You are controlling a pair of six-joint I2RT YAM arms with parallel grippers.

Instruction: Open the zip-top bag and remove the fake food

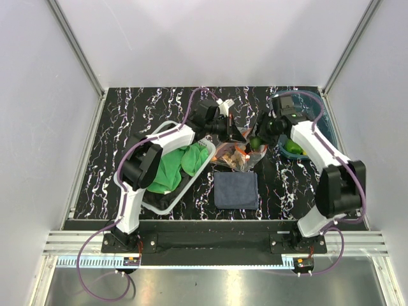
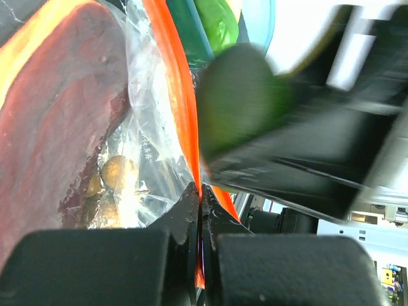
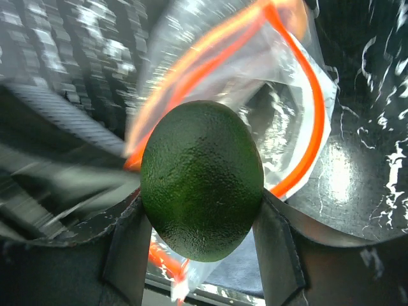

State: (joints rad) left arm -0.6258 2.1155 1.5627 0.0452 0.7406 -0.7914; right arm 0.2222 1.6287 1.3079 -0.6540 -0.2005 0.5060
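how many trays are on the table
2. A white tray sits at the left and holds a green cloth. A blue tray sits at the far right, partly hidden. No others show.

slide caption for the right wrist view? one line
Extraction: right pincer grips a dark green fake fruit in front of the open zip-top bag with its orange-red zip.

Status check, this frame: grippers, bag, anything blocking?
Left gripper shut on zip-top bag strip. Right gripper shut on green fake food at open mouth. Brown balls inside. Nothing blocking.
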